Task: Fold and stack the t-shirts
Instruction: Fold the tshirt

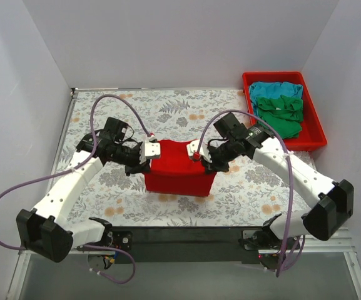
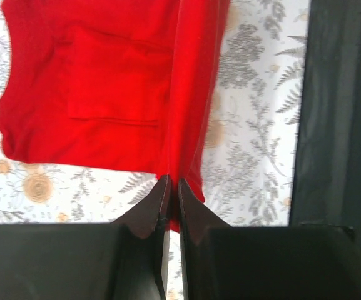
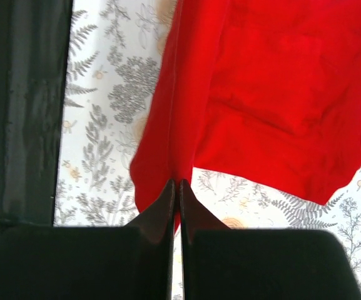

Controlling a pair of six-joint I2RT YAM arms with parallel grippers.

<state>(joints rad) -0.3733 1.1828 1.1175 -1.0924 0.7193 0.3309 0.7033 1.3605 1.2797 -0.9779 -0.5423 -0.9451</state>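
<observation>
Matt soft cloth of the red t-shirt (image 1: 180, 169), glossy plastic of the tray (image 1: 318, 130), smooth table cover (image 1: 243, 195), perhaps vinyl.

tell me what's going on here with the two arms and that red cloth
Both arms are working on the red t-shirt in the middle of the table. The left end effector and right end effector are each shut on one side of it, apparently mid-fold. The green t-shirt and turquoise t-shirt lie unfolded in the red tray at the far right.
</observation>
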